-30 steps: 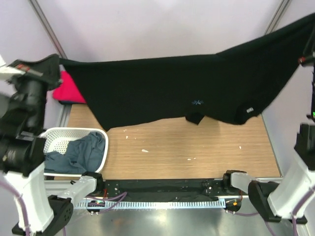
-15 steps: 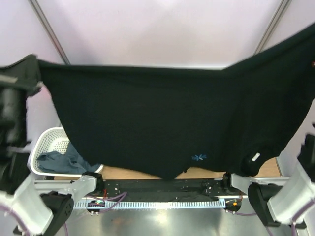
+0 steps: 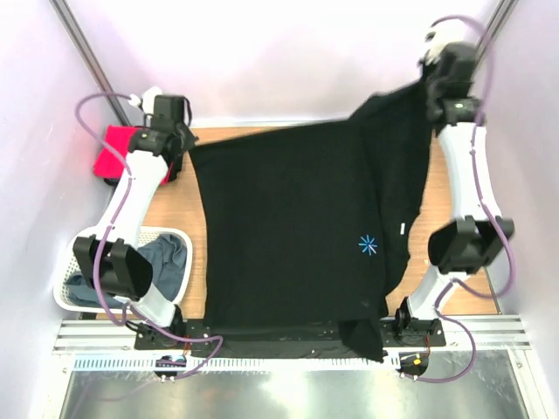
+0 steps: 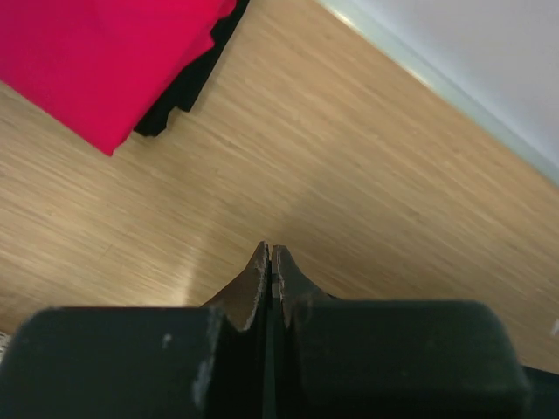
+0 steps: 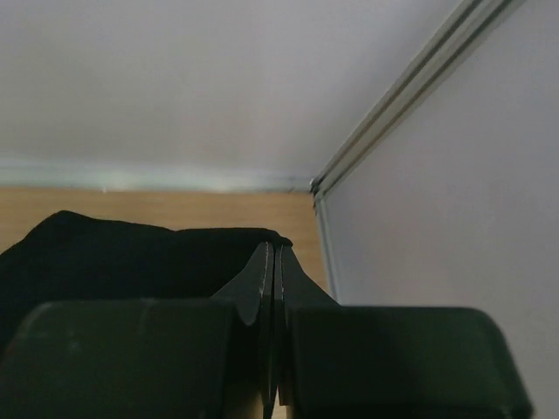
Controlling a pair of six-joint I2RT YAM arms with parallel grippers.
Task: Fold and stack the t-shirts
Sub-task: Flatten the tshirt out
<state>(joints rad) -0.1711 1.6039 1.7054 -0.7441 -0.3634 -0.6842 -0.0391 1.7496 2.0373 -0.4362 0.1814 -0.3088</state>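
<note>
— Wooden table [image 4: 367, 175], pale lilac walls around it. Where does the black t-shirt [image 3: 288, 227] lie?

— From above, it is spread over the middle of the table, with the long axis from 12 o'clock to 6 o'clock. Its near end hangs over the table edge at 6. The starburst mark [image 3: 368, 245] faces up.

— And the grippers?

— The right gripper [image 5: 274, 253] is up at 1 o'clock, fingers pressed together on a fold of the black cloth. That side of the shirt is lifted and bunched, not flat. The left gripper [image 4: 270, 255] is at 10 o'clock, fingers also pressed together. The far left corner of the shirt reaches it in the top view, but its own camera shows only wood past the tips. I cannot tell if cloth is between them.

— What does the next move turn on?

— I think on this: from the right gripper the shirt runs down toward 7 o'clock. The raised side must come down to lie flat, and the right arm is the nearer one.

— Other shirts?

— The red t-shirt [image 3: 118, 157] lies at 10 o'clock, near the left gripper. The grey-blue t-shirt [image 3: 162, 262] is in the basket [image 3: 63, 292] at 8 o'clock
</note>
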